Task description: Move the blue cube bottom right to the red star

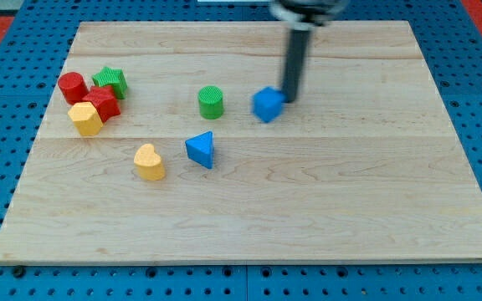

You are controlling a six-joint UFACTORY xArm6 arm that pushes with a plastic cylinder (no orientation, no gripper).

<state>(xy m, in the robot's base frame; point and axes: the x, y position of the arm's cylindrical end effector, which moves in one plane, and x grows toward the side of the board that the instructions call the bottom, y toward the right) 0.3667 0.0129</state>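
My tip touches the blue cube on its right side; there is no gripper, so nothing holds the cube. The cube is far to the right of the red star, with the green cylinder between them. A straight push risks hitting the cylinder, or the cube slipping off the tip.

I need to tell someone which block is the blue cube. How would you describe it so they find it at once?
Start at the wooden board and find the dark rod coming down from the view's top. My tip ends right beside the blue cube, on its right. The other blue block, a triangle, lies lower left, and the green cylinder on its left is round.
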